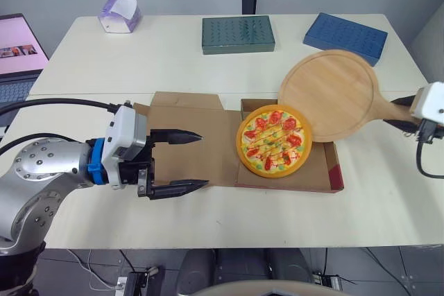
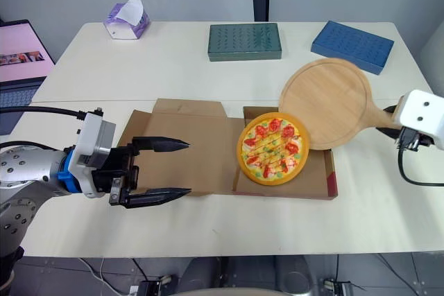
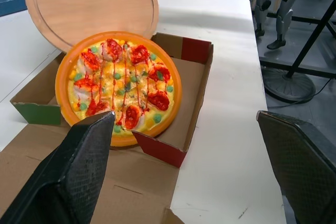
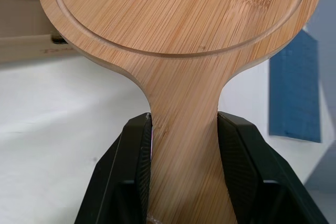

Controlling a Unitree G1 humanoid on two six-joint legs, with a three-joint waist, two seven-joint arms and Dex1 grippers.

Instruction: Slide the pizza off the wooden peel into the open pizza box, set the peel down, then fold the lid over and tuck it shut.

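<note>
Pizza: the pizza [image 1: 273, 138] lay mostly inside the tray of the pizza box [image 2: 326, 188], pushed hard toward the hinge side. In the left wrist view its rim seemed to ride on the low wall there, though I could not be sure.
Peel: the peel [image 1: 329, 95] still had the pizza's far right edge on it and was held off the surface [image 1: 388, 206], tilted, with its round blade overhanging the tray's far right corner.
Right claw: the right claw [image 4: 185, 124] was closed firmly on the peel's handle, one finger on each edge.
Left claw: the left claw [image 1: 204, 160] was spread wide and held nothing, hovering well above the flat lid [image 1: 218, 154].
Stage: judging by this, the slide was nearly done; setting the peel down came next.
Risk, lid on pizza: if the rim really sat on the hinge wall, the folding lid would likely press on it, tip the pizza or refuse to close.
Risk, peel in the way: the blade over the corner would block the lid until moved clear.
Risk, putting down: the blue box [image 1: 345, 36] lay near behind the peel, so a careless swing could knock it.
Risk, light box: one claw lifting the lid might drag the whole box along the surface.
</note>
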